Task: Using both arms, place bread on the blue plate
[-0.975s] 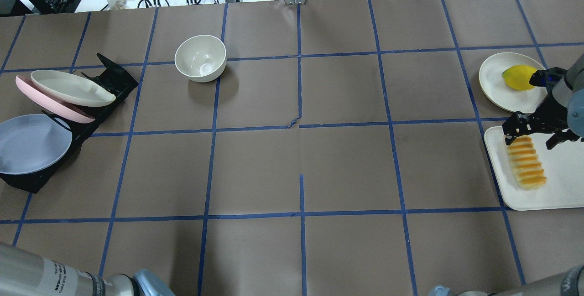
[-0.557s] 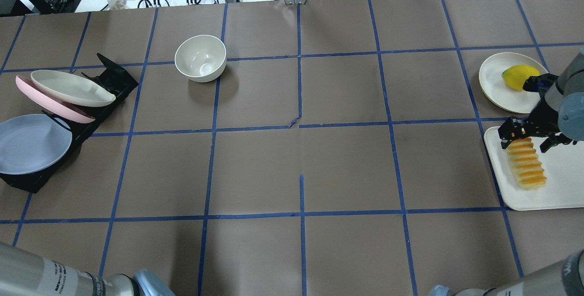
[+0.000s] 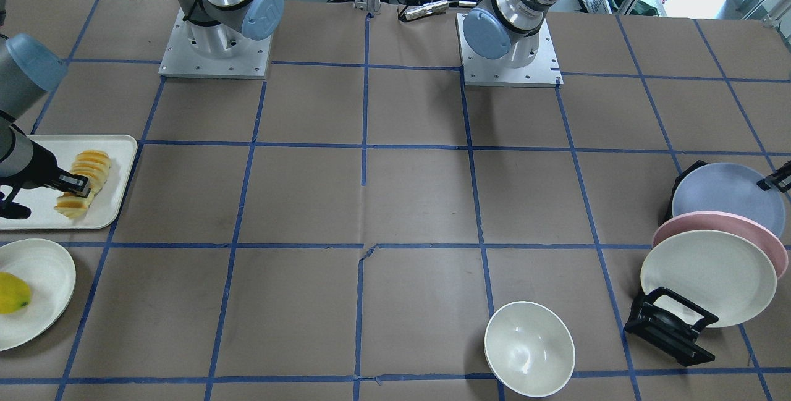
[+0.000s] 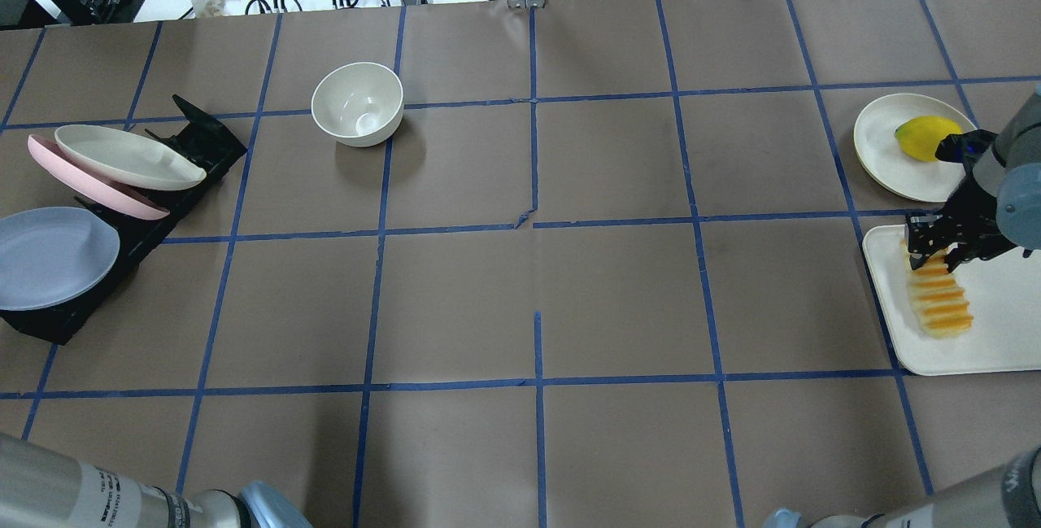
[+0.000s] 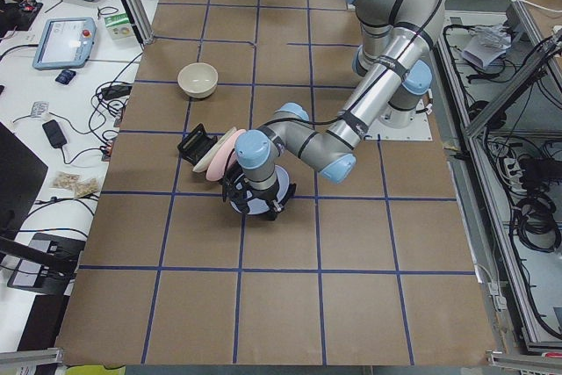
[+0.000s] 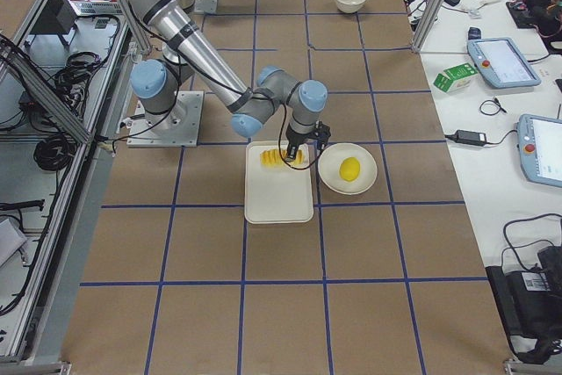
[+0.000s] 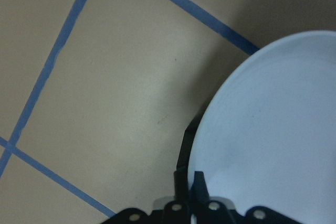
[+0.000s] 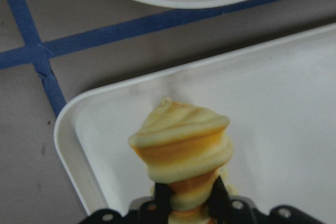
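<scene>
The bread (image 4: pixel 941 302) lies on the white tray (image 4: pixel 1004 337) at the far right. My right gripper (image 4: pixel 935 250) is closing on its far end. In the right wrist view the bread (image 8: pixel 181 145) sits between the two fingers (image 8: pixel 164 198). The blue plate (image 4: pixel 50 258) leans in the front slot of the black rack (image 4: pixel 191 146) at the left. My left gripper (image 7: pixel 187 190) is shut on the blue plate's rim (image 7: pixel 273 129). In the front-facing view it (image 3: pixel 778 180) shows at the edge of the plate (image 3: pixel 723 198).
A pink plate (image 4: pixel 102 188) and a cream plate (image 4: pixel 126 155) also stand in the rack. A white bowl (image 4: pixel 358 103) stands at the back left. A cream plate (image 4: pixel 882 146) with a yellow lemon (image 4: pixel 923 137) lies just beyond the tray.
My right gripper, open over the bread's far end, has come down and is closing on it. The blue plate has shifted slightly left in the rack.
</scene>
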Robot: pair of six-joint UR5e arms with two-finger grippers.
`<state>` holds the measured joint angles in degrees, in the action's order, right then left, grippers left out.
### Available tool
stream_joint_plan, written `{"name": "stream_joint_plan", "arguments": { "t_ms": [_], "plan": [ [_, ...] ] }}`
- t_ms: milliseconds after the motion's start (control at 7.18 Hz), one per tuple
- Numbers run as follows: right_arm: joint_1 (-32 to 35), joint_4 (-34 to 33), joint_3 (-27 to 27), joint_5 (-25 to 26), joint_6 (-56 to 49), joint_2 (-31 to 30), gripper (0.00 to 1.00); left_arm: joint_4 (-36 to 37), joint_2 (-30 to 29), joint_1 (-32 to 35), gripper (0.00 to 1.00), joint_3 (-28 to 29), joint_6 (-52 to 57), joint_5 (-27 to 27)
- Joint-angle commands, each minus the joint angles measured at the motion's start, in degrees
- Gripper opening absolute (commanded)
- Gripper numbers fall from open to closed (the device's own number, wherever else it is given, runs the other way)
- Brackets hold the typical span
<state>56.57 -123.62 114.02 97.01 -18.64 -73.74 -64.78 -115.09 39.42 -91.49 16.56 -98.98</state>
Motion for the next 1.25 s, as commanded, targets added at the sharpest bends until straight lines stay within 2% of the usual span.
{"name": "stream_joint_plan", "arguments": {
  "t_ms": [0,278,557,696,835,1114],
  "plan": [
    [0.2,3.6,-0.7,-0.1,2.8,-5.0,0.0,-0.6,0.9,0.0,0.0,0.3,1.4,-0.1],
    [1.0,10.0,-3.4,-0.9,2.6,-8.1,0.0,-2.8,3.5,0.0,0.0,0.4,3.1,-2.5],
    [6.0,16.0,-8.4,-0.9,2.6,-8.2,0.0,-11.9,7.7,0.1,0.0,3.8,3.6,-2.6],
    [9.1,19.0,-11.3,-0.9,2.7,-7.7,0.0,-14.2,9.8,0.3,0.0,5.1,6.9,-2.8],
    [12.0,21.8,-13.5,-1.2,2.9,-7.7,0.0,-17.9,12.9,1.0,0.0,4.7,9.0,-2.5],
    [17.4,23.2,-14.0,-3.3,9.1,-8.6,0.0,-32.8,18.7,1.7,0.0,3.9,11.1,3.4]
  ]
}}
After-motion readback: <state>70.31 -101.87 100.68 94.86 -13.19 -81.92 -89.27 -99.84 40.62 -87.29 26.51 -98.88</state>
